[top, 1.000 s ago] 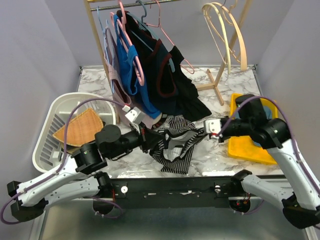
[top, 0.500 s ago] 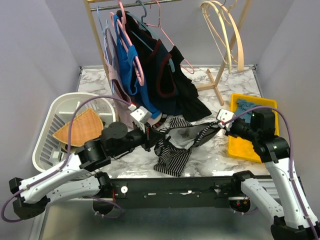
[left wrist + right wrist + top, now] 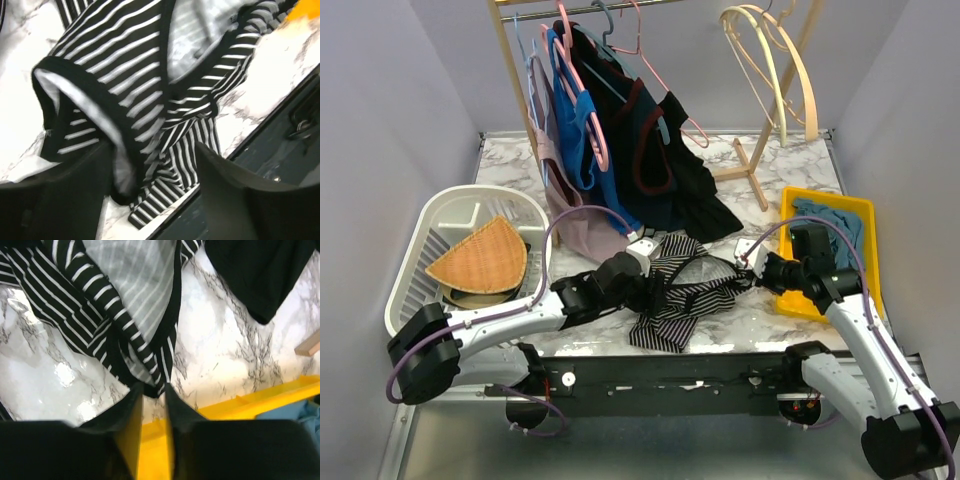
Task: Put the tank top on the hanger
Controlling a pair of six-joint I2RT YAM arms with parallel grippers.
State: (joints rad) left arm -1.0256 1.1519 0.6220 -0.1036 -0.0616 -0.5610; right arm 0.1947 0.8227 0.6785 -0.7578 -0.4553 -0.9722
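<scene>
The striped tank top [image 3: 685,300] lies crumpled on the marble table between my two grippers. My left gripper [image 3: 642,285] is at its left end. In the left wrist view the jaws [image 3: 150,150] stand wide apart, and a black-edged fold of the tank top [image 3: 125,65] droops between them against the left finger. My right gripper [image 3: 748,268] is at the right end. Its jaws [image 3: 152,387] are parted by a narrow gap, with the tip of the tank top [image 3: 125,290] at the fingertips. The cream wooden hanger [image 3: 790,70] hangs on the rack at the back right, far from both grippers.
A white laundry basket [image 3: 420,260] holding a woven orange piece [image 3: 480,262] sits at the left. A yellow tray [image 3: 865,210] with blue cloth [image 3: 830,215] lies beside the right arm. Blue and black garments [image 3: 620,130] hang on pink hangers behind; the rack's wooden foot [image 3: 745,165] rests on the table.
Both grippers have gone from shut to parted. Both have dropped lower toward the table, and the tank top, stretched between them before, has sagged onto the marble.
</scene>
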